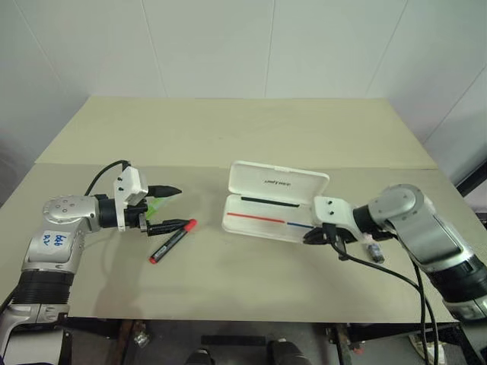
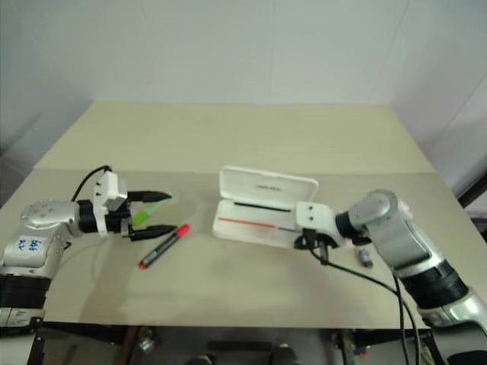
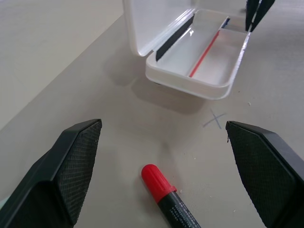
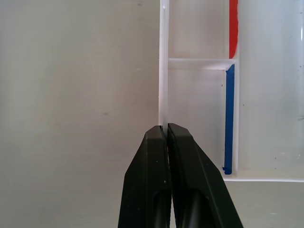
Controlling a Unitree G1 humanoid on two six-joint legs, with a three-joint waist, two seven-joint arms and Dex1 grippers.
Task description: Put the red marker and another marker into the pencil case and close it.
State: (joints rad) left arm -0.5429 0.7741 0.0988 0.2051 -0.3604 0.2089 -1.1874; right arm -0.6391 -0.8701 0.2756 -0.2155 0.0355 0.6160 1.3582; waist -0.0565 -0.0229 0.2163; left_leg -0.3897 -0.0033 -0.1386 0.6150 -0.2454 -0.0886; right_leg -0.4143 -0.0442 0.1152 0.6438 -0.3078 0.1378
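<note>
red marker (image 1: 171,241): lying flat on the table (image 1: 251,144), closest to the front edge, red cap pointing up toward the left claw, black barrel angled back toward the robot's left.
left gripper (image 1: 173,207): arm reaches in nearly level from the left, fingers spread wide, nothing held. Lower finger (image 1: 169,225) sits right by the marker's cap, and from the wrist cam the cap shows between the two pads.
green highlighter (image 1: 155,206): just a bit of light green peeking out between the left fingers, lying on the table.
right gripper (image 1: 314,237): forearm bent in from the right, claw tipped downward, fingers pinched shut on the near wall of the case.
pencil case (image 1: 268,206): mid-table, open, lid standing up at the back, red and blue stripes showing inside the tray.
small dark object (image 1: 374,251): on the table by the right forearm, can't tell what it is.
</note>
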